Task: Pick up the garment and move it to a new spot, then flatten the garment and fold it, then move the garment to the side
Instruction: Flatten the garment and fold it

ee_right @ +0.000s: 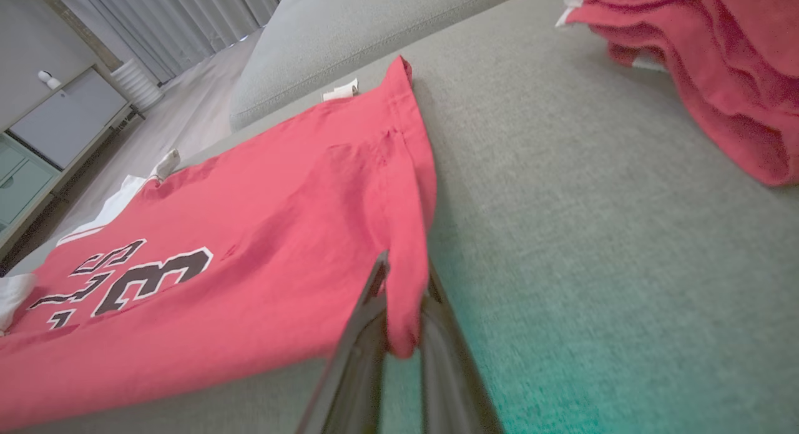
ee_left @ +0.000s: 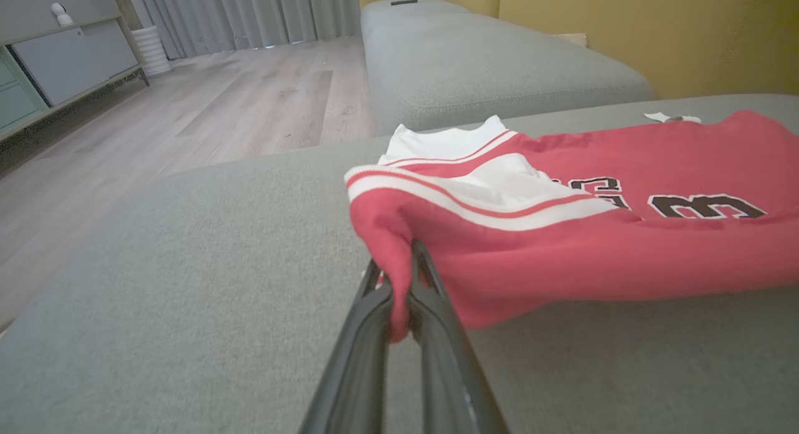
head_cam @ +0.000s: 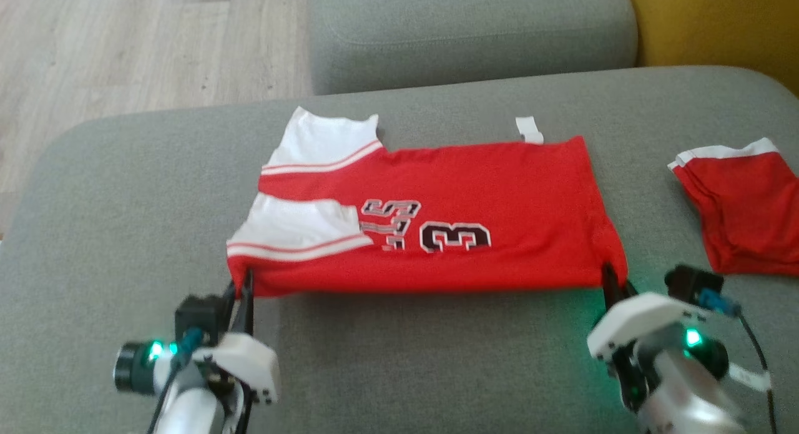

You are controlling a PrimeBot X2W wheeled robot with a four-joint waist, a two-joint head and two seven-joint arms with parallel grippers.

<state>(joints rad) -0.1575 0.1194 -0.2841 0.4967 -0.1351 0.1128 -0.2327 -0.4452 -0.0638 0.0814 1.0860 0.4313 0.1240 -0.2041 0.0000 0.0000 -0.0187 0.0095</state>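
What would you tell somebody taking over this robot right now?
Left end effector: shut on the red jersey, near corner at the sleeve end.
Right end effector: shut on its near hem corner.
Done: jersey lies spread on the grey sofa, near sleeve folded in, near edge lifted.
To do: finish folding, then move it aside, perhaps by the other red garment.

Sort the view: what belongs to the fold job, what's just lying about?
In the job: red basketball jersey with white sleeves and a black 3; left gripper and right gripper, each shut on a near corner; grey fabric sofa cushion beneath.
Lying about: second red garment with white trim, at the right; pale wooden floor.
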